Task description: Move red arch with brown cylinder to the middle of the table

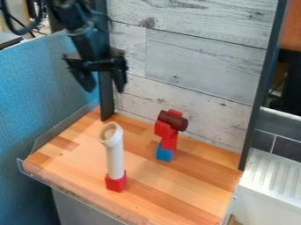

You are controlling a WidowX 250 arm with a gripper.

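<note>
Gripper, black, two-fingered [105, 89]: hung at upper left before the whitewashed plank wall [200, 57], above table height; fingers parted, nothing between them, presumably kept high to pass over the tall pieces. Tube, white, smooth, with flared ring mouth [115, 154]: standing near the front edge, its foot at a red block [115, 182], which probably serves as its base. Arch, red, block-like [164, 128]: at the back of the table, right of the tube in the view, raised on a stack; its hollow appears turned upward, likely so as to cradle the cylinder. Cylinder, dark brown [172, 121]: lying on its side in the arch, a seat that should check rolling but could spill it if the arch tips. Support, red block [169, 142] over blue block [164, 153]: seemingly there to lift the pair. Table, striped light wood [76, 167]: bears all pieces. Move outstanding: grasp arch level, then lower it at the middle.
</note>
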